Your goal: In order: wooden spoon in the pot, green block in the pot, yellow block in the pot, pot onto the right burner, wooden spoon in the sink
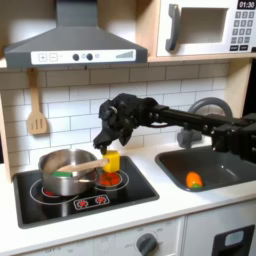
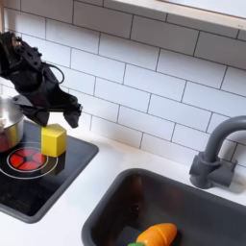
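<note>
The steel pot (image 1: 66,163) sits on the left burner in the first exterior view, and its rim shows at the second exterior view's left edge (image 2: 8,119). The wooden spoon (image 1: 92,157) lies in it, handle poking out toward the yellow block. Something green (image 1: 62,175), likely the green block, shows inside the pot. The yellow block (image 1: 111,161) (image 2: 54,140) stands on the right burner (image 2: 23,159). My black gripper (image 1: 109,139) (image 2: 55,117) hangs just above the yellow block, open, one finger to each side of its top, holding nothing.
A dark sink (image 1: 205,165) (image 2: 183,207) lies to the right of the cooktop with an orange-red toy (image 1: 193,180) (image 2: 156,233) in it and a grey faucet (image 2: 215,154) behind. A slotted wooden spatula (image 1: 37,110) hangs on the tiled wall.
</note>
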`<state>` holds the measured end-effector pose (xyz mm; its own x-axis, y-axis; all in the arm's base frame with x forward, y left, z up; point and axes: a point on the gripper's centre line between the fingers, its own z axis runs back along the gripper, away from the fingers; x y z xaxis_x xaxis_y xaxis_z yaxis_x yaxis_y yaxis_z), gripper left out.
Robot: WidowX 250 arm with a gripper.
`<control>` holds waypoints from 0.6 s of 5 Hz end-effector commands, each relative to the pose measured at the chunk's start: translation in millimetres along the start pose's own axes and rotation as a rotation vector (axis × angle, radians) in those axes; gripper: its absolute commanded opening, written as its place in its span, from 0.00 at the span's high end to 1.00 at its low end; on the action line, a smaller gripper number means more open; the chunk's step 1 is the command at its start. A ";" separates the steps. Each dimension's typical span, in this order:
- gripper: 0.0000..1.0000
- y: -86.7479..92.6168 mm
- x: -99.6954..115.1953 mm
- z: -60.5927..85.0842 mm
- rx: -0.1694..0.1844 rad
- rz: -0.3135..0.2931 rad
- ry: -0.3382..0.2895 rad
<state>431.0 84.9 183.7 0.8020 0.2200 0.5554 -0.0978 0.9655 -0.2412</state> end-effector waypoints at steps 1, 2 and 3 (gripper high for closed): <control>0.00 -3.3 1.6 0.4 -0.013 0.000 -0.001; 0.00 -3.4 4.6 1.4 -0.009 -0.013 -0.014; 0.00 -1.3 5.1 1.5 -0.001 -0.017 -0.015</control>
<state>432.7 84.6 186.0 0.7973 0.2136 0.5645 -0.0885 0.9665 -0.2408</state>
